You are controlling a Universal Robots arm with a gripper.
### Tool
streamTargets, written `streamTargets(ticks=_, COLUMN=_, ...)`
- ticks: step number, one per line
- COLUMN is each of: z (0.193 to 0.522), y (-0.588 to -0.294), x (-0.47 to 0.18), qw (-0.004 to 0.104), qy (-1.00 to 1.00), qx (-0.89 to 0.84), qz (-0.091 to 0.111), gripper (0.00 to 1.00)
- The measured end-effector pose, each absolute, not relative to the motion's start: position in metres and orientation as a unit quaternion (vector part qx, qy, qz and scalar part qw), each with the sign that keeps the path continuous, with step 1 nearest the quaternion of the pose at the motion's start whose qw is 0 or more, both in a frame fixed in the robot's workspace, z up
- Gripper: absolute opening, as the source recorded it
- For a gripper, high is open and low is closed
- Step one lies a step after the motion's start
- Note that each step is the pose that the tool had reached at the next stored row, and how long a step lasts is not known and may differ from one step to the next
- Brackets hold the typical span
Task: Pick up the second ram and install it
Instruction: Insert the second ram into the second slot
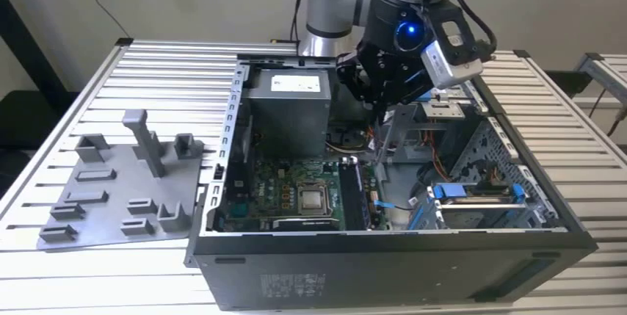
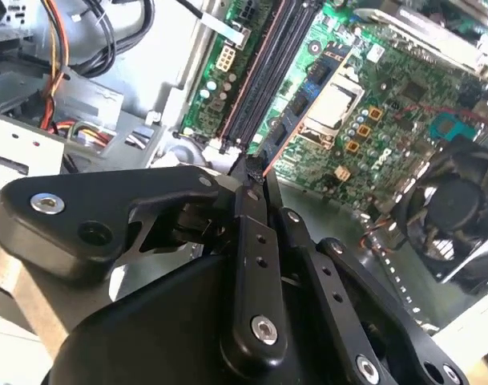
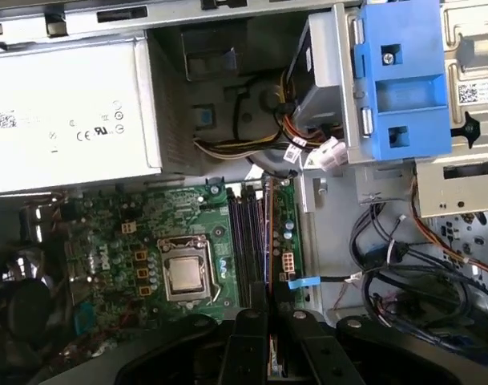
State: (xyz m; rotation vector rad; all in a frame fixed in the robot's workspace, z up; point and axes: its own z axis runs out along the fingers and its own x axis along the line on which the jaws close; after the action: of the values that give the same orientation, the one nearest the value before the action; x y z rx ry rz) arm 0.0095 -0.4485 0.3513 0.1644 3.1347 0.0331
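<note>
- second ram is clamped edge-on in the gripper's fingers, hanging just over the black slots inside the open case
- on the exterior view's left, grey holder tray sits on the worktop
- power supply and cables crowd the slot ends
- blue drive cage on the exterior view's right
</note>
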Motion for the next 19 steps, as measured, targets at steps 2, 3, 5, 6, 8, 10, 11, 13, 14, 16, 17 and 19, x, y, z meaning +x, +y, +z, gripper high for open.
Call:
streamTargets(ticks=2, z=0.35, y=-0.4485, x=0.0095, qw=0.001, qy=0.999, qx=0.034, qz=0.011, gripper=0.14)
streamTargets(ticks=3, z=0.3494, y=-0.4485, x=0.0095, qw=0.001, qy=1.0, qx=0.025, qz=0.011, gripper=0.14)
streamTargets(ticks=5, z=0.348, y=-0.4485, x=0.0095, qw=0.001, qy=1.0, qx=0.007, qz=0.01, gripper=0.14)
streamTargets(ticks=6, z=0.3474, y=-0.4484, x=0.0095, qw=0.001, qy=1.0, qx=-0.001, qz=0.01, gripper=0.14)
streamTargets(ticks=8, z=0.3463, y=-0.4484, x=0.0095, qw=0.0, qy=1.0, qx=-0.016, qz=0.01, gripper=0.14)
streamTargets(ticks=10, z=0.3454, y=-0.4484, x=0.0095, qw=0.0, qy=1.0, qx=-0.028, qz=0.01, gripper=0.14)
streamTargets(ticks=11, z=0.3452, y=-0.4485, x=0.0095, qw=0.0, qy=0.999, qx=-0.032, qz=0.01, gripper=0.14)
streamTargets(ticks=13, z=0.3452, y=-0.4485, x=0.0095, qw=0.0, qy=0.999, qx=-0.033, qz=0.01, gripper=0.14)
streamTargets(ticks=14, z=0.3451, y=-0.4485, x=0.0095, qw=0.0, qy=0.999, qx=-0.033, qz=0.01, gripper=0.14)
streamTargets(ticks=16, z=0.345, y=-0.4485, x=0.0095, qw=0.0, qy=0.999, qx=-0.034, qz=0.01, gripper=0.14)
streamTargets(ticks=17, z=0.345, y=-0.4485, x=0.0095, qw=0.0, qy=0.999, qx=-0.034, qz=0.01, gripper=0.14)
streamTargets(ticks=19, z=0.3446, y=-0.4484, x=0.0095, qw=0.0, qy=0.999, qx=-0.034, qz=0.01, gripper=0.14)
